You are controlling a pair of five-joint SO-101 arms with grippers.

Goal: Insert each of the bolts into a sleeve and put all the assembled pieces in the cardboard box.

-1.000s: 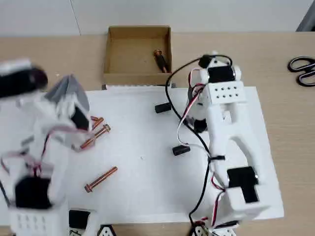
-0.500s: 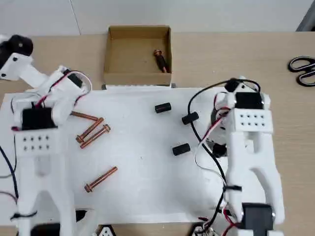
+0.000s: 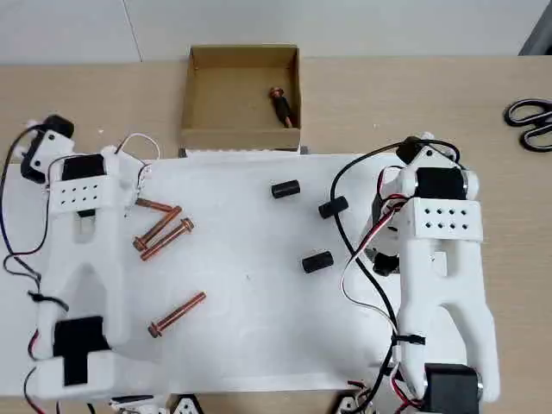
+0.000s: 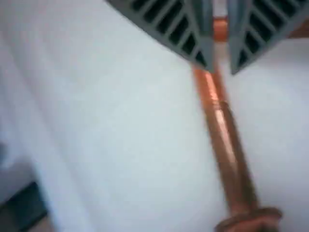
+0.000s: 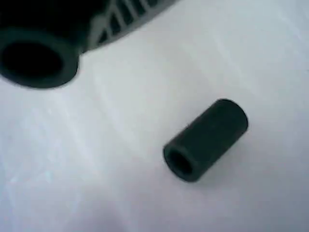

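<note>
The left gripper (image 4: 220, 67) is down on the white sheet (image 3: 250, 336). Its jaws are slightly apart over the shaft of a copper bolt (image 4: 227, 159), which lies flat on the sheet with its head pointing away from the jaws. Near it lie a pair of bolts (image 3: 164, 234), close together and roughly parallel. A fourth bolt (image 3: 177, 314) lies well apart from them, nearer the arm bases.

The right gripper (image 5: 58, 43) hangs over the right part of the sheet, its jaws grasping a black sleeve (image 5: 34, 60) whose open bore faces the wrist camera.

Three more sleeves lie on their sides on the sheet between the two arms. The upper sleeve (image 3: 285, 188) is nearest the box, the middle sleeve (image 3: 333, 207) is a little to its right, and the lower sleeve (image 3: 316, 260) is toward the sheet's centre.

The cardboard box (image 3: 197, 103) sits on the table (image 3: 103, 95) at the sheet's far edge. It holds one assembled piece (image 3: 281, 105) close to its right wall. A pair of scissors (image 3: 530, 122) lies at the table's far right.
</note>
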